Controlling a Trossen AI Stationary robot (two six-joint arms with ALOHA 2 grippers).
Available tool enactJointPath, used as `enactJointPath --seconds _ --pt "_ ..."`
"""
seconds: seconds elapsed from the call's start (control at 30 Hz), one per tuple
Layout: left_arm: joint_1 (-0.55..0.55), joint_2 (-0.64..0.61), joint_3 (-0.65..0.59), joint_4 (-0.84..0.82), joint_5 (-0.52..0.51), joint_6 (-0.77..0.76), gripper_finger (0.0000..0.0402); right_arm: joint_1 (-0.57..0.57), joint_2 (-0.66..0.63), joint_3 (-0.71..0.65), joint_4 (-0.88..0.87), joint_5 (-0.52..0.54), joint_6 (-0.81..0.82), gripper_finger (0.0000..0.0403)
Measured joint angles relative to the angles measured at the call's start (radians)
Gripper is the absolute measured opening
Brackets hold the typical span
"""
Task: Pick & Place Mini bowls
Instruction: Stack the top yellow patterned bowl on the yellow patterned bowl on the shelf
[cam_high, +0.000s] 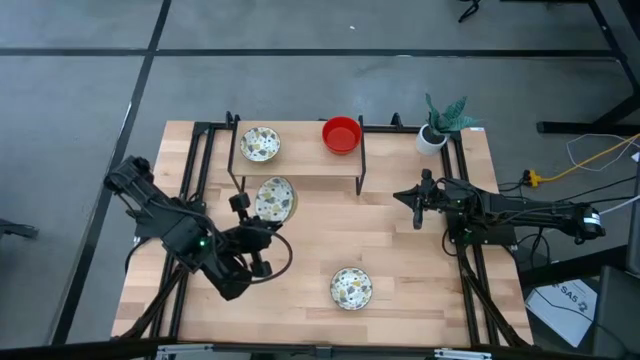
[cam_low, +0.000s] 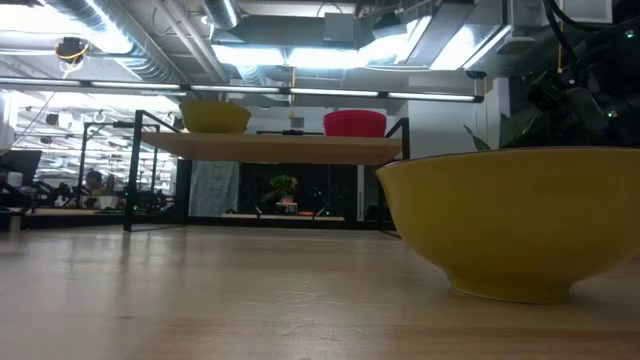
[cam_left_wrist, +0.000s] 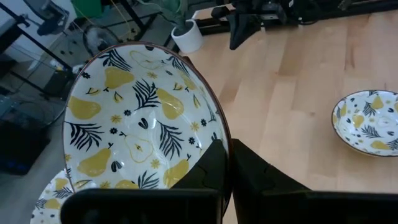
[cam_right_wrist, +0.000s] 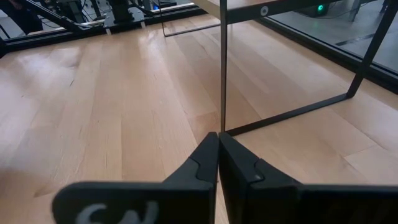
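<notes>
Nearest the lens: in the low view a patterned bowl on the table (cam_low: 515, 225) fills the right side with its yellow outer wall; from above it sits alone near the front edge, well apart from both arms
Held bowl: patterned bowl in the grip (cam_high: 274, 199), tilted, just in front of the shelf (cam_high: 300, 160) edge; the left wrist view shows its pear-and-leaf inside
Left gripper: left gripper (cam_left_wrist: 225, 163) is pinched onto the held bowl's rim, one finger inside and one outside
Right gripper: right gripper (cam_right_wrist: 218, 158) has its fingers pressed together with nothing between them, parked low over the table by the shelf's right leg
Already on the shelf: patterned bowl on the shelf (cam_high: 260, 144) at the left end and red bowl (cam_high: 341, 134) toward the right, with a free stretch between them
Other bowls: only four show; a further patterned rim peeks below the held one in the left wrist view, and I cannot tell which bowl that is
Step in hand, as I judge it: carrying the held bowl up to the shelf
Doing it well: level the bowl before letting go, since a rim pinch lets it swing; lift clear of the shelf's front rail; aim for the free stretch so it touches neither neighbour; spread the fingers only once the base rests flat
Risk: a tilted release could send it rolling off the shelf edge
Bystander: plant pot (cam_high: 433, 133) at the far right corner, out of the way
</notes>
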Motion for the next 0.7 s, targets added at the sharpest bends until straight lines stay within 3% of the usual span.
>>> enactJointPath --seconds 0.7 --pt "0.103 -0.072 0.0 -0.029 -0.016 0.053 0.0003 0.0 0.0 0.0 0.0 0.0 0.0 0.0014"
